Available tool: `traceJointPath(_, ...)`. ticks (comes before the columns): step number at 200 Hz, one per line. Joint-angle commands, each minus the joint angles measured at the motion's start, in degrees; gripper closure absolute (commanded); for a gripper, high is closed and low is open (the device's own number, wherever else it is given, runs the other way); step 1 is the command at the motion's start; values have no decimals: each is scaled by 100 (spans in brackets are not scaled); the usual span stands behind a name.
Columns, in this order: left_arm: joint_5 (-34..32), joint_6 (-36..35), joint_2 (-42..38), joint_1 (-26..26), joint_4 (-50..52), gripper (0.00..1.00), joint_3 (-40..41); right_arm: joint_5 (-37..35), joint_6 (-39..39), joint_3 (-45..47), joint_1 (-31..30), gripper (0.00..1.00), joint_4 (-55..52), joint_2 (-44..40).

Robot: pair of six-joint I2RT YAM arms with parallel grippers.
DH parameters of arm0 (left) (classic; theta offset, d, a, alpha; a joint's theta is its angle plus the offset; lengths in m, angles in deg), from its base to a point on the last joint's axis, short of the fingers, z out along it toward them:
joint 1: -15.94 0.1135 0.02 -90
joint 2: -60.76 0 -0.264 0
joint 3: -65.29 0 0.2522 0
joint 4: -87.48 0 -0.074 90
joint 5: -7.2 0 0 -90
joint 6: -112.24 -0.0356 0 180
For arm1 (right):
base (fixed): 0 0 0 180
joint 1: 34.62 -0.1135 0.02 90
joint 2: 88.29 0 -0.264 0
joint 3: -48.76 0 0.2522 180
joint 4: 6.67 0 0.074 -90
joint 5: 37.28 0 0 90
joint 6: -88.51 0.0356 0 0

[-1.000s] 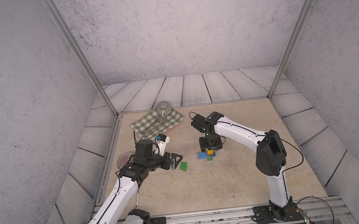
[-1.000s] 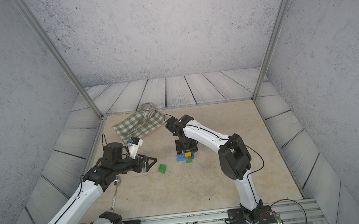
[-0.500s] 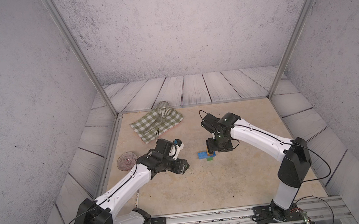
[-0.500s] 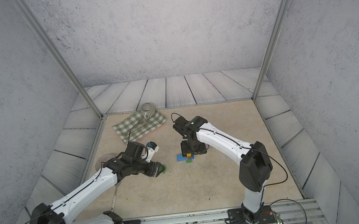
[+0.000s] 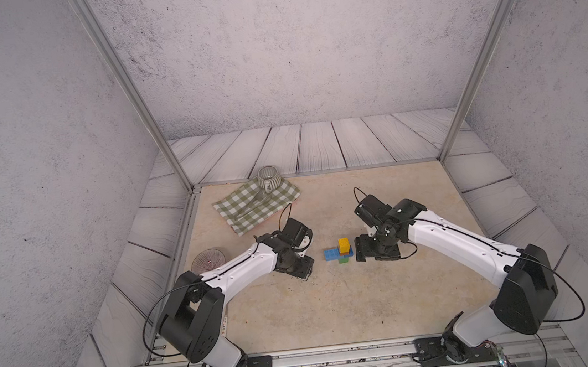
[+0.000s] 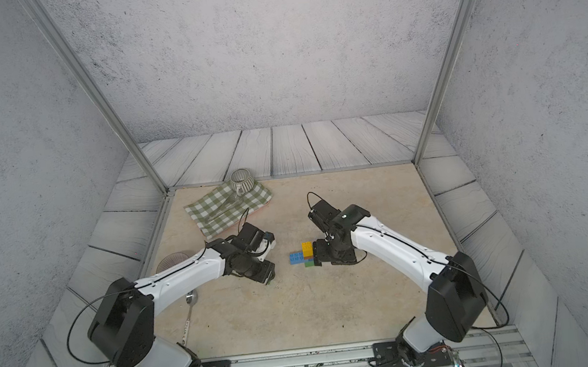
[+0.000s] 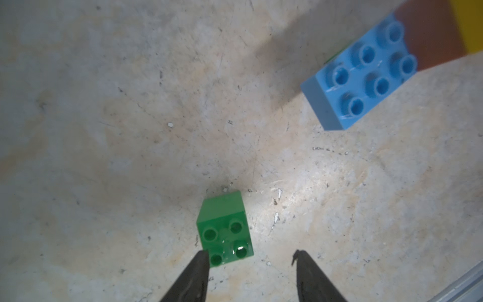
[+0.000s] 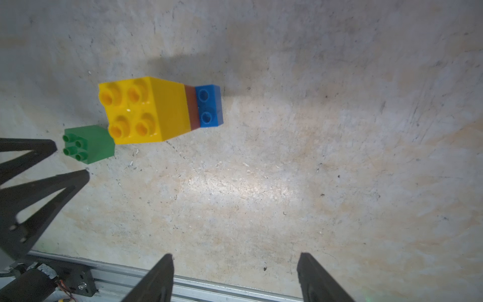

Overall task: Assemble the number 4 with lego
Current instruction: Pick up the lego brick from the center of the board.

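Observation:
The number 4 stands partly built mid-table in both top views: a yellow brick [image 5: 343,243] on an orange-brown one, a light-blue brick [image 5: 331,254] to its left, and a green brick [image 5: 345,260] below. A blue brick end [image 8: 209,106] shows beside the stack's base. A loose green brick [image 7: 224,230] lies just ahead of my left gripper [image 7: 251,257]. That gripper is open, with one fingertip [image 7: 202,261] at the brick's corner and the other apart from it. My right gripper [image 8: 235,258] is open and empty, just right of the stack [image 5: 361,253].
A checked cloth [image 5: 257,205] with a ribbed mug [image 5: 268,176] lies at the back left. A glass dish [image 5: 208,260] sits by the left wall, and a spoon [image 6: 190,307] lies under the left arm. A metal rail [image 8: 222,285] runs along the front edge.
My left arm has reached right and down to the loose green brick, and its jaws have narrowed. My right gripper has come off the stack, moved right and opened wider.

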Motion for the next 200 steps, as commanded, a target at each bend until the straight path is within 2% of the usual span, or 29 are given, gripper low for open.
traceJointPath(1, -375, 18, 198, -59, 269, 45, -269, 144, -108, 126, 144, 23, 90, -215)
traceJointPath(76, -615, 125, 574, -98, 483, 54, -537, 332, -235, 350, 429, 22, 218, -375)
traceJointPath(200, -597, 74, 796, -160, 594, 59, -690, 408, -305, 384, 572, 20, 259, -380)
